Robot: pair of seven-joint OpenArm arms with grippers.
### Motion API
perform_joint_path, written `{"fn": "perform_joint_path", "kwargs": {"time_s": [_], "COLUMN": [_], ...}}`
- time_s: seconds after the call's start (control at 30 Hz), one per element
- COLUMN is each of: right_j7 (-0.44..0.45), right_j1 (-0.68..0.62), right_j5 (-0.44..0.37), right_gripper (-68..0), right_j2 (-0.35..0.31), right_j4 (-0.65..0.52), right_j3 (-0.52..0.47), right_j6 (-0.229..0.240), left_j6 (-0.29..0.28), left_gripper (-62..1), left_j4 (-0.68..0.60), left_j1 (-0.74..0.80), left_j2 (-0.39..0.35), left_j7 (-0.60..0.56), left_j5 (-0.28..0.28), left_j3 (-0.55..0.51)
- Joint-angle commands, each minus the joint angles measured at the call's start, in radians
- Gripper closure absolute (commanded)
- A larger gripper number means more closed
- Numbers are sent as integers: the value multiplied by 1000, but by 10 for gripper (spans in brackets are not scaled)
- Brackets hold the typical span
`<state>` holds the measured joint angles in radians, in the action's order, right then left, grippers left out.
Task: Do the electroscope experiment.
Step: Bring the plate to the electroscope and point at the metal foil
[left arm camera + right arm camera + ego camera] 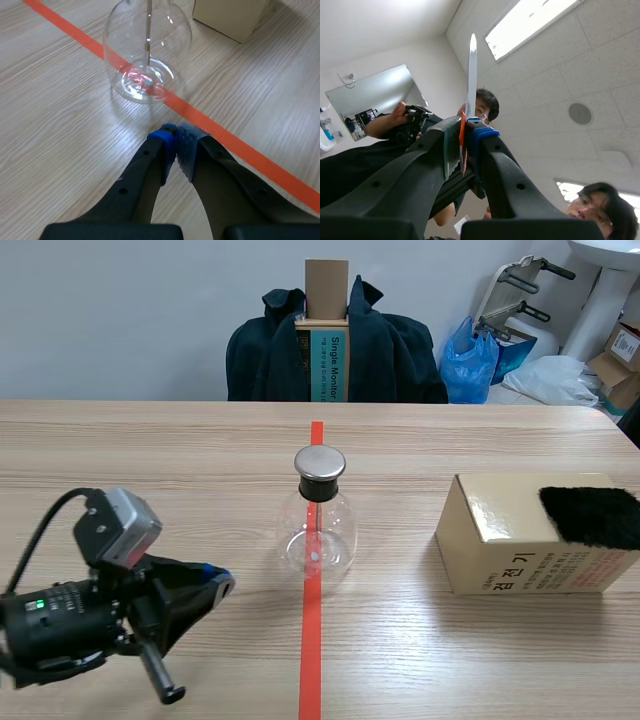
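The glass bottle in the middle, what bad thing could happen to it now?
The left gripper sits shut, low over the table, just short of the glass bottle; a push forward could tip or slide it. The right gripper pinches the thin white disc only by its orange handle, so the disc might slip or swing and strike the metal cap too hard.

One glass flask, one cardboard box, one black fur patch, one white disc.

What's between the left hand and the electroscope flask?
Only bare table and the orange tape line separate left hand and flask, per the left wrist view.
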<state>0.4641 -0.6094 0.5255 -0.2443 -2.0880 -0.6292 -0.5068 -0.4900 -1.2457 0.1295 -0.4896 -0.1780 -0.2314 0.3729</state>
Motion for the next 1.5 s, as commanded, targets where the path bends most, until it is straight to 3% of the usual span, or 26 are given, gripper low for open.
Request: {"fn": "perform_joint_path", "kwargs": {"time_s": [0.0, 0.13, 0.23, 0.47, 0.77, 0.93, 1.1, 1.47], "right_j7": [3, -21, -55, -166, -185, -181, -166, -143], "right_j1": [14, 61, 130, 306, 382, 383, 383, 383], "right_j5": [-18, -13, 10, 185, 393, 461, 523, 592], "right_gripper": [-8, -8, -8, -8, -8, -8, -8, -8], "right_j2": [-13, -13, -13, -5, 60, 87, 102, 106], "right_j4": [-10, -9, -9, 40, 203, 311, 422, 618], "right_j3": [-11, 18, 70, 327, 586, 661, 711, 770], "right_j6": [9, 34, 34, 32, 25, 16, -27, -27], "left_j6": [-1, 14, 59, 153, 233, 235, 235, 235], "left_gripper": [-16, -17, -16, -16, -16, -17, -16, -16], "left_j4": [4, 109, 164, 233, 233, 233, 233, 233], "left_j1": [-42, -127, -156, -180, -180, -180, -180, -180], "left_j2": [34, 90, 122, 166, 171, 171, 171, 171], "left_j7": [-24, -47, -71, -103, -125, -139, -140, -140], "left_j5": [-11, -10, -7, -7, -6, -7, -7, -7], "left_j3": [22, 92, 120, 135, 134, 134, 134, 134]}}
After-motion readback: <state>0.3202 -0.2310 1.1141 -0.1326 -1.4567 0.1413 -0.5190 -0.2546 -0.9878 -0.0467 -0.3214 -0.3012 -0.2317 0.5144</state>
